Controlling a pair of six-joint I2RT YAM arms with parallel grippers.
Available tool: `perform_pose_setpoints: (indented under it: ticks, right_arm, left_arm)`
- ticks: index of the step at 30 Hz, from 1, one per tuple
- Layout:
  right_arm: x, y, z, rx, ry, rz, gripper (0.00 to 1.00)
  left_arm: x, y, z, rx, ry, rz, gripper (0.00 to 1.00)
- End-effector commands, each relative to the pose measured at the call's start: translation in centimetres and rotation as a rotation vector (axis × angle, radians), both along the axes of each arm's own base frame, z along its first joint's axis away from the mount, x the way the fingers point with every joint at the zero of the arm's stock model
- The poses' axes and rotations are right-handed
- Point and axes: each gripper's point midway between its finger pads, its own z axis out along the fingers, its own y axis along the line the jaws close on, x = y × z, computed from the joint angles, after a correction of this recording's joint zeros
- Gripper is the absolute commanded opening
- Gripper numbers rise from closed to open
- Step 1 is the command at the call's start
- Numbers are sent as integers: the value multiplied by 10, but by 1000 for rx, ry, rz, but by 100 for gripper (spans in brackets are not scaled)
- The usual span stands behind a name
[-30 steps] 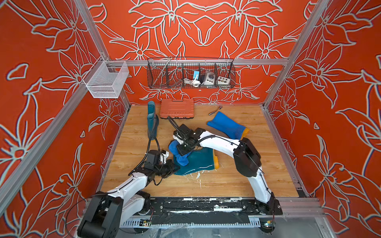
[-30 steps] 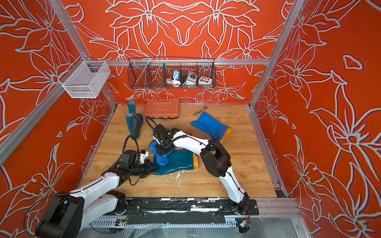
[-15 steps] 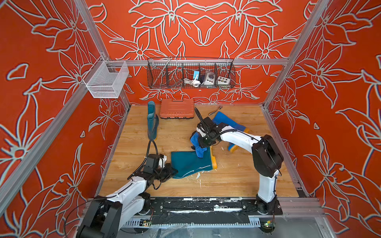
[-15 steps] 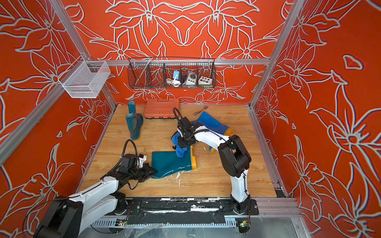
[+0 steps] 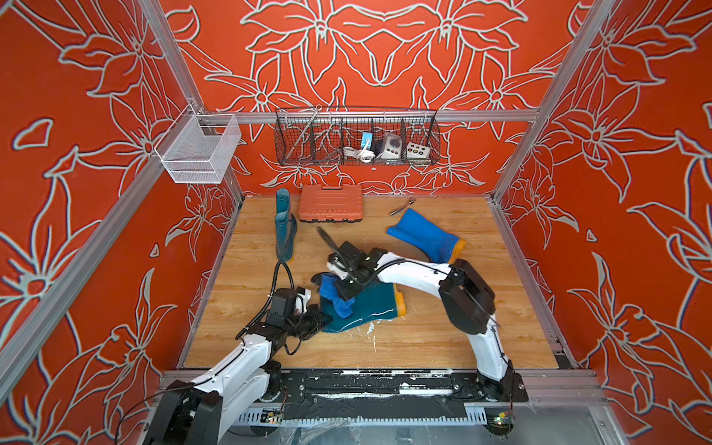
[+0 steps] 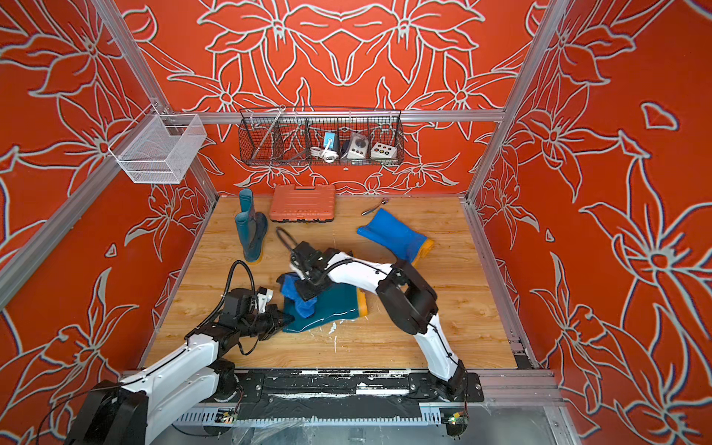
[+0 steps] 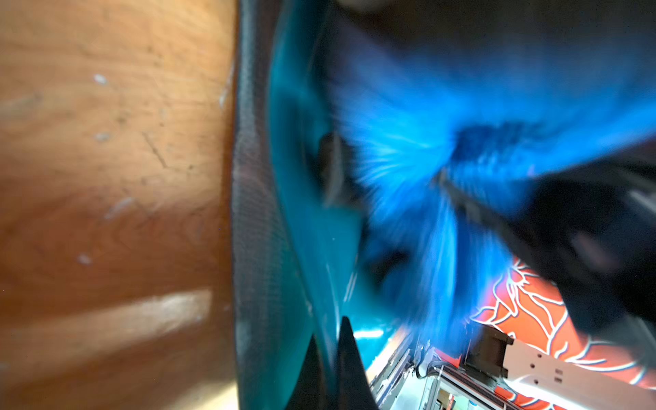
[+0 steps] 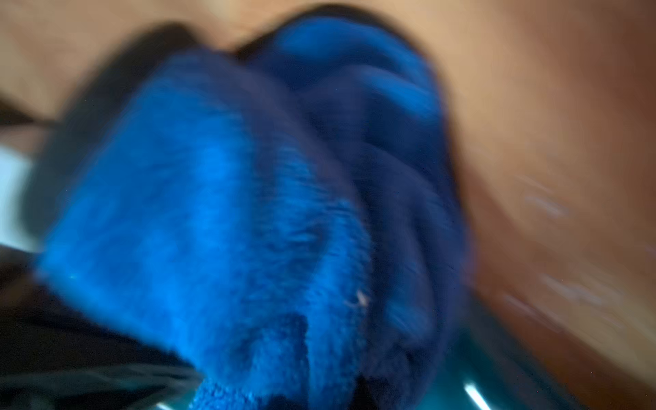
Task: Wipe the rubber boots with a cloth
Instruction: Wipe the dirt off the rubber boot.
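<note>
Wood-grain boards [image 5: 424,346] floor a cell walled in orange, flower-patterned panels. Near the middle of the boards the lying teal boot [image 5: 373,308] rests on its side, with its yellow-orange sole toward the robot's right and its shaft mouth toward the left. The left pincer [image 5: 321,321] is pressed together on the rim of that mouth. In the left wrist view its dark fingertips [image 7: 349,369] stand on either side of the teal wall [image 7: 301,230].

The right pincer [image 5: 345,294] reaches in from the far side and pinches the cloth [image 5: 331,289], a bunched bright blue wad. The cloth sits on the shaft just beside the left pincer, so it lies between the two pincers, and part of it hangs over the shaft's far edge. Both top views show this [image 6: 294,294]. In the right wrist view the blurred cloth [image 8: 230,213] fills about half of the picture and hides the jaws, with a strip of teal below it.

The standing teal boot [image 5: 285,235] is upright near the far left, beside the orange case [image 5: 330,202] at the back wall. The bright blue boot [image 5: 424,235] lies on its side at the far right, well apart from both pincers. White smears [image 5: 371,329] mark the boards along the lying boot's near edge.
</note>
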Motion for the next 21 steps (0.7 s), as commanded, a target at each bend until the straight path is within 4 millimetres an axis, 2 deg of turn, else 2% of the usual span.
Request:
perform_pose_setpoints:
  ticks: [1,2,4,7,9,11,12,13,15,17,20,21]
  right_arm:
    - [28,-64,9,-61,-37,-150,0]
    - [28,-63,14,-62,-45,-145,0]
    - [22,-46,20,-35,-47,-124,0]
    - [-4,14,29,4,-83,-2,0]
    - [-30,57,30,30,-69,100,0]
    - [-48,81,27,39,-46,154,0]
    - [-50,84,25,45,-34,156,0]
    - [-48,80,23,45,-24,145,0]
    - [-37,56,19,32,-12,94,0]
    - [-15,14,17,28,2,-11,0]
    - [5,-53,14,-4,-8,-147,0]
    - [8,-64,18,-8,-26,-161,0]
  left_arm:
    - [-8,5,-12,19,49,23,0]
    - [-7,5,-12,16,49,22,0]
    - [-5,4,-13,11,51,21,0]
    - [-3,0,-11,1,58,5,0]
    - [-3,-2,-9,-6,64,-4,0]
    - [-4,-2,-9,-7,72,-6,0]
    - [-5,-1,-8,-6,75,-7,0]
    - [-6,-1,-8,-5,76,-10,0]
    - [-9,0,-8,-1,77,-7,0]
    - [-9,1,-8,3,70,3,0]
    - [-8,1,-8,-2,66,7,0]
    - [-8,1,-8,-5,67,7,0]
